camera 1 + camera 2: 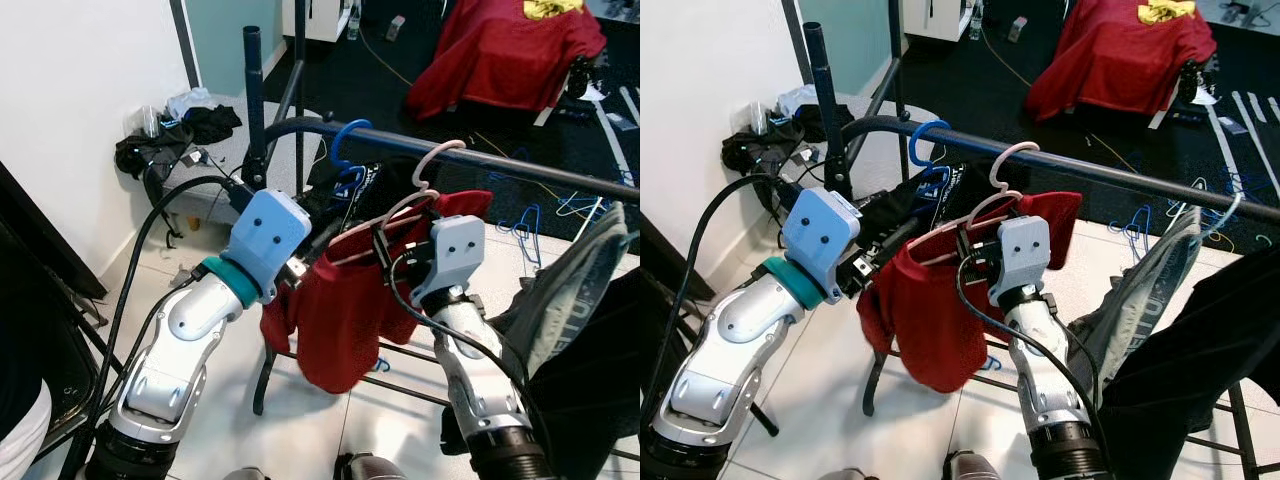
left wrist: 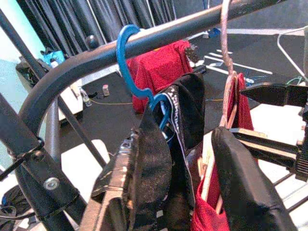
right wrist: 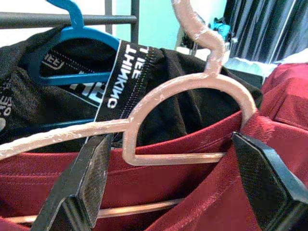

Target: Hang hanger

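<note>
Pink hanger [image 3: 192,86] with red shirt [image 1: 345,300] hooked over the rail [image 1: 520,165]; right pincer [image 3: 173,187] spread apart beneath it, left pincer [image 2: 183,192] by the black garment on the blue hanger.

White wall [image 1: 80,120] left, pale tile floor [image 1: 320,430], dark carpet [image 1: 400,60] beyond.

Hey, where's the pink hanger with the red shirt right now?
The pink hanger is hooked over the dark rail mid-frame in the eye views, just right of the blue hanger, with the red shirt between both grippers.
</note>
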You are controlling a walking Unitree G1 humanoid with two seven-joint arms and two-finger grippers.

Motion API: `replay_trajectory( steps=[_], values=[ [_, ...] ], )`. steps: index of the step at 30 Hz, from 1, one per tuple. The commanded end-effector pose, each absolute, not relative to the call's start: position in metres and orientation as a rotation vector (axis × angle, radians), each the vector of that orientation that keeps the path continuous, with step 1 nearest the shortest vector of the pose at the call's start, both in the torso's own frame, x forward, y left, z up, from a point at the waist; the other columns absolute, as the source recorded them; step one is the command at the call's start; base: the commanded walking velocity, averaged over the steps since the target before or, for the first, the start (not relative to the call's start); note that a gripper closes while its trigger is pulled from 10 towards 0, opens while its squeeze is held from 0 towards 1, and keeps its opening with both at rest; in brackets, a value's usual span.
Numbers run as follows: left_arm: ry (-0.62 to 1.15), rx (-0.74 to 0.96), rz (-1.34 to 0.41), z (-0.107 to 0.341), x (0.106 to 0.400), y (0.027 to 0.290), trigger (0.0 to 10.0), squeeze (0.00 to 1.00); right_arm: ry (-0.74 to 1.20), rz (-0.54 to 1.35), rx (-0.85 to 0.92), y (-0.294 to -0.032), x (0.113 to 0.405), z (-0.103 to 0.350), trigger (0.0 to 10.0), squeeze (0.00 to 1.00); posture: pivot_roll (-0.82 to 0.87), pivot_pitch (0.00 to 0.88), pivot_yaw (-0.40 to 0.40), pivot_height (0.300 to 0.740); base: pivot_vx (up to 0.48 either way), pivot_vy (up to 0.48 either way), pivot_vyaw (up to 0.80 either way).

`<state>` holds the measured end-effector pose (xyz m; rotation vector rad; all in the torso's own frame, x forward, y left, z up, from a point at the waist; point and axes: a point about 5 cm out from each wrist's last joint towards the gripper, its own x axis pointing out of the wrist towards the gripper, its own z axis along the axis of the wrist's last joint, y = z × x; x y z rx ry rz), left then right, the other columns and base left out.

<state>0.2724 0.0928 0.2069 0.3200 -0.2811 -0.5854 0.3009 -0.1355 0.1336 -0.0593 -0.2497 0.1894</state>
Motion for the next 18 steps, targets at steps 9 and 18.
replay_trajectory(
  steps=[9,18],
  values=[
    [-0.267,0.343,-0.565,0.219,0.290,0.073,10.0,0.00,-0.255,0.125,-0.038,-0.136,0.292,0.132,10.0,0.00,-0.06,0.016,0.035,0.740,0.000,0.000,0.00],
    [-0.050,0.261,-0.526,0.208,0.322,0.060,10.0,0.00,-0.378,0.110,-0.177,-0.131,0.259,0.148,10.0,0.00,-0.10,0.081,0.065,0.740,0.000,0.000,0.00]
  ],
)
